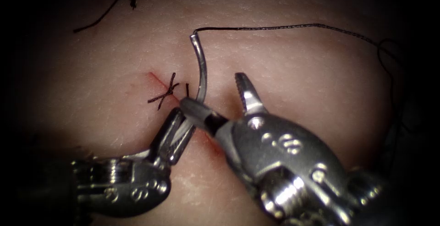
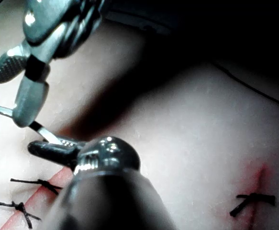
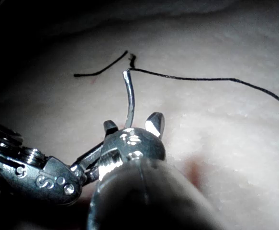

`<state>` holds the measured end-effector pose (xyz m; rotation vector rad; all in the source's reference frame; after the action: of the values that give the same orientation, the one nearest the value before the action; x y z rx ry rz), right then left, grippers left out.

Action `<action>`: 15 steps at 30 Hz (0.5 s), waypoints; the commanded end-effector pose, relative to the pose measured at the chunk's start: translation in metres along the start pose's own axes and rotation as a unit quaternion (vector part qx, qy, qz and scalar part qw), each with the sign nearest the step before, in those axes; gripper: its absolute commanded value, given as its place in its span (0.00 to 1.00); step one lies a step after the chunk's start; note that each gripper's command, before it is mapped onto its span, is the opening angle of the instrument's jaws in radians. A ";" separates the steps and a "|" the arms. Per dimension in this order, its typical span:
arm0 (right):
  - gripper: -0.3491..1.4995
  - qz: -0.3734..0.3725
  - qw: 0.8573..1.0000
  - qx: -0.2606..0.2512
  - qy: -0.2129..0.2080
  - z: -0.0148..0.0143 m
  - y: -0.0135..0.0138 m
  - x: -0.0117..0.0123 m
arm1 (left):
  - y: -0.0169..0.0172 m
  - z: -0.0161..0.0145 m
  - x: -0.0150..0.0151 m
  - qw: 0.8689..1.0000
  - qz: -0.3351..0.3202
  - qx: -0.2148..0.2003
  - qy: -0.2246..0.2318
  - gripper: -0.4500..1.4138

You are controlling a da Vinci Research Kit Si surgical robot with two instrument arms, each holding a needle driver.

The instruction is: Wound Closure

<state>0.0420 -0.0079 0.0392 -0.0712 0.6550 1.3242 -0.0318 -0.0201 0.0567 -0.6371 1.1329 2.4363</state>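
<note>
Black knotted stitch (image 1: 166, 93) is already tied across the cut (image 1: 158, 83) in the tissue (image 1: 298, 74), while the needle (image 1: 200, 65), clear of the tissue, is gripped near its point by the closed left claw (image 1: 181, 127), the right claw (image 1: 215, 95) gaping empty with further closure outstanding.

Nothing besides the suturing scene.

tissue (image 1: 298, 84): pale pink
cut (image 1: 156, 80): red line
thread (image 1: 293, 27): black
needle (image 1: 201, 70): silver
tools: shiny grey metal
</note>
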 end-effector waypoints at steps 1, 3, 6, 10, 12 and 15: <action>0.71 0.009 1.000 0.003 0.001 0.0014 -0.0006 -0.0004 | 0.0010 -0.0001 -0.0001 1.000 0.002 -0.002 0.000 0.00; 0.71 0.021 1.000 0.005 -0.001 0.0017 -0.0007 -0.0005 | 0.0009 -0.0002 0.0000 1.000 0.003 0.001 0.000 0.00; 0.53 0.034 0.999 0.012 -0.007 0.0022 -0.0011 -0.0007 | 0.0008 -0.0004 0.0003 1.000 0.006 0.009 0.000 0.00; 0.23 0.042 0.999 0.014 -0.007 0.0026 -0.0012 -0.0009 | 0.0006 -0.0006 0.0007 1.000 0.012 0.017 -0.002 0.00; 0.16 0.056 0.998 0.014 -0.008 0.0028 -0.0012 -0.0009 | 0.0006 -0.0007 0.0008 1.000 0.016 0.020 -0.001 0.00; 0.00 0.072 0.997 0.015 -0.020 0.0029 -0.0013 -0.0011 | 0.0004 -0.0006 0.0009 1.000 0.020 0.024 -0.001 0.00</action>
<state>0.0433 -0.0078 0.0411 0.0238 0.6551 1.4589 -0.0322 -0.0200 0.0554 -0.5996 1.2173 2.4312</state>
